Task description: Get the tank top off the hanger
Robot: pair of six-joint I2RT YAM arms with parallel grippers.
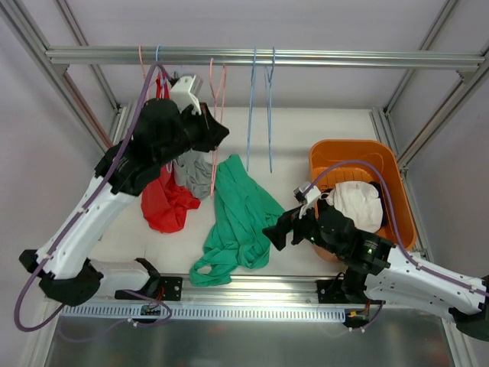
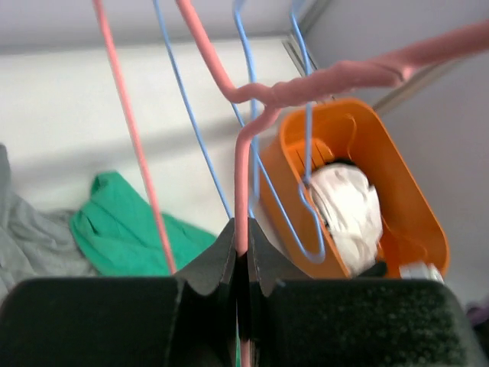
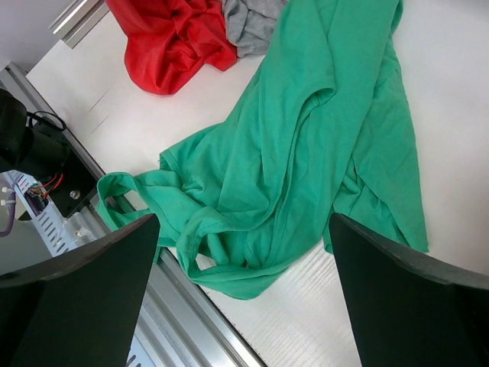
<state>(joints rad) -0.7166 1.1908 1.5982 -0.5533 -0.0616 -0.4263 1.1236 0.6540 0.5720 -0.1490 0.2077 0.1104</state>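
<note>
A green tank top (image 1: pixel 241 218) lies crumpled on the white table, off any hanger; it also shows in the right wrist view (image 3: pixel 306 153) and in the left wrist view (image 2: pixel 122 229). A bare pink hanger (image 1: pixel 221 84) hangs from the rail. My left gripper (image 1: pixel 219 134) is raised beside it and shut on the hanger's thin pink wire (image 2: pixel 243 183), with the jaws closed tight around it (image 2: pixel 243 248). My right gripper (image 1: pixel 286 229) hovers over the tank top's right edge, open and empty (image 3: pixel 243 222).
A red garment (image 1: pixel 166 202) and a grey garment (image 1: pixel 195 172) lie left of the tank top. Two blue hangers (image 1: pixel 260 107) hang from the metal rail (image 1: pixel 306 57). An orange basket (image 1: pixel 397 191) holding a white garment (image 1: pixel 359 202) stands at the right.
</note>
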